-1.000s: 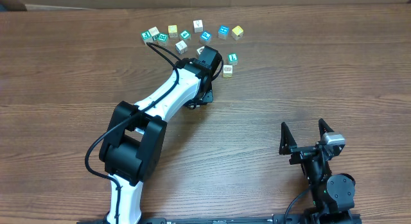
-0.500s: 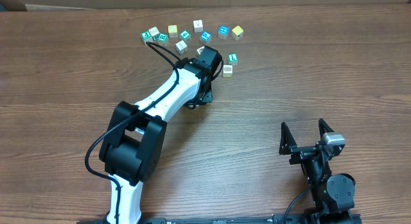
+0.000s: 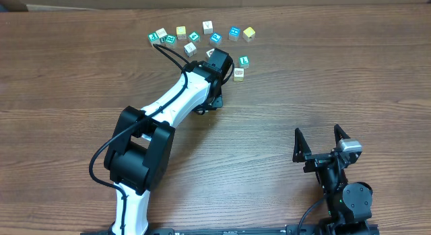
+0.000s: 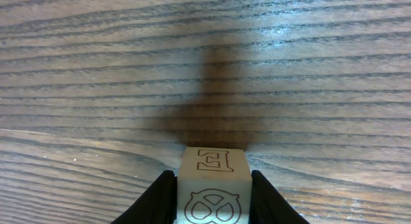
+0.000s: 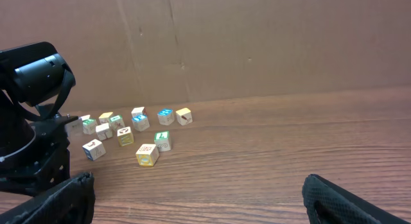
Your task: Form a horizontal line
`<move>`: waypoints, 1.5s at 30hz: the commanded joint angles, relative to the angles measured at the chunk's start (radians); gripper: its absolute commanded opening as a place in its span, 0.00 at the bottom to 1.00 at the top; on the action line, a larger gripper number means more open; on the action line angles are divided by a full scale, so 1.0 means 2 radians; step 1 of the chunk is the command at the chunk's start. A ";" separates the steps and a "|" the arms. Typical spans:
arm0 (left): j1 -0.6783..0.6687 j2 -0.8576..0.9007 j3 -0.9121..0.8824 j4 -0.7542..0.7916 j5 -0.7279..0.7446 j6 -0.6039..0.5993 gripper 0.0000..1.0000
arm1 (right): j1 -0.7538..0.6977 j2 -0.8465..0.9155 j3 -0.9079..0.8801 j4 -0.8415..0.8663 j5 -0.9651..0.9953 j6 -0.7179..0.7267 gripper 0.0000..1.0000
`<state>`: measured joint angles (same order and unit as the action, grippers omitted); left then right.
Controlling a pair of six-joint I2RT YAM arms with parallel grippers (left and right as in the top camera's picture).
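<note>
The left claw (image 4: pixel 212 177) is clamped on a pale cube with the letter E (image 4: pixel 214 161). Its black fingers (image 4: pixel 158 197) press on both sides of the cube, and the cube is low over the wooden table (image 4: pixel 96 70), with its shadow just in front. So this cube is inside the claw, not yet put down.

Just to the right of this claw is the green cube with a white letter (image 3: pixel 244 60), and near it, a little more towards the robot, lies the tan cube (image 3: pixel 238 73). These two are close but not level with each other. The other loose cubes (image 3: pixel 181 31) lie in a bent row beyond the claw and to its left.

I judge that the task is at the beginning: no straight line is visible, and the held cube must be placed, then the others brought beside it.

The right claw (image 3: pixel 320 137) rests at the front right with its fingers apart, holding nothing.
</note>
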<state>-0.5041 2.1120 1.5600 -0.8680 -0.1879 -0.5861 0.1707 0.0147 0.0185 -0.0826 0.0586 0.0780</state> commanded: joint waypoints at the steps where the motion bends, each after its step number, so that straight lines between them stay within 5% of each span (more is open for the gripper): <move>1: 0.000 0.007 -0.001 -0.003 -0.002 -0.010 0.30 | -0.002 -0.006 -0.005 0.002 -0.001 0.000 1.00; 28: 0.001 0.006 0.002 0.006 -0.005 -0.008 0.52 | -0.002 -0.006 -0.005 0.002 -0.001 0.000 1.00; 41: 0.066 0.006 0.209 -0.023 -0.012 0.171 0.87 | -0.002 -0.006 -0.005 0.002 -0.001 0.000 1.00; 45: 0.072 0.008 0.202 0.011 -0.012 0.208 0.84 | -0.002 -0.006 -0.005 0.002 -0.001 0.000 1.00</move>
<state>-0.3538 2.1311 1.9713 -0.8635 -0.2043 -0.2871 0.1707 0.0147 0.0185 -0.0826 0.0589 0.0780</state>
